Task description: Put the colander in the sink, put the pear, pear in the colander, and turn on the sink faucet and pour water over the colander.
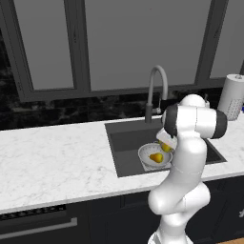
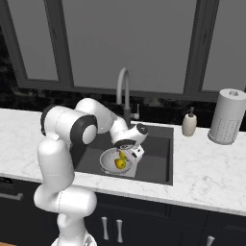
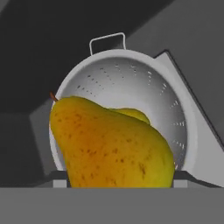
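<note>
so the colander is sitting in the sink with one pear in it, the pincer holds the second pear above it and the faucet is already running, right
Not quite: the faucet is not running; the right base view shows no stream under its spout. The rest holds: colander in the sink, one pear inside, the pincer holding the second pear above it.

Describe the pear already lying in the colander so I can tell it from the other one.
Find the dark sink under the gooseneck faucet; the white colander sits on its floor. The pear lies inside the bowl, lower than the second pear at the gripper.
</note>
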You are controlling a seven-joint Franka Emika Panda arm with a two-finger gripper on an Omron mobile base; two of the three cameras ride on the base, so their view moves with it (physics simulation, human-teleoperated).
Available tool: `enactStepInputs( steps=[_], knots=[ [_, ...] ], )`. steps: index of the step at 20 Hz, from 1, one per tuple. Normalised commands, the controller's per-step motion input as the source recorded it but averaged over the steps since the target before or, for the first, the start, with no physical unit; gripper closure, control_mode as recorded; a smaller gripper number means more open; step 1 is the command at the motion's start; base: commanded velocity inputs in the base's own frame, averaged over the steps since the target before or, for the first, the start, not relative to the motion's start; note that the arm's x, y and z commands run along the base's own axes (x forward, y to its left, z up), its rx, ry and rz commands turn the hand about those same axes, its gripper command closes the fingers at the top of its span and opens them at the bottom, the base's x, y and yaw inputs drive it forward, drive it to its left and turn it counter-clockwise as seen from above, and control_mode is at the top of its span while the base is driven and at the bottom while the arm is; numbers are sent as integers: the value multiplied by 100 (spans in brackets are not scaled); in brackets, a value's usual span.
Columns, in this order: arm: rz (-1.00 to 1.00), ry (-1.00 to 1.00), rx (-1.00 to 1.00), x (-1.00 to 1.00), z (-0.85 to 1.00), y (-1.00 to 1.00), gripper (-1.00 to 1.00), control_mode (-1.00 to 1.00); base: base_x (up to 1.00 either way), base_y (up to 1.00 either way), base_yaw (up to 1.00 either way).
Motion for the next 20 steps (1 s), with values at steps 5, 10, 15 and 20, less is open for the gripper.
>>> enactStepInputs(
  steps=[5,10,15,20],
  knots=[
    [10,2,0,22,-43,0,100,-100,0,0,0],
    [10,4,0,23,-47,0,100,-100,0,0,0],
    [8,1,0,12,-43,0,100,-100,0,0,0],
    [5,0,0,-2,-15,23,-100,-100,0,0,0]
  ],
)
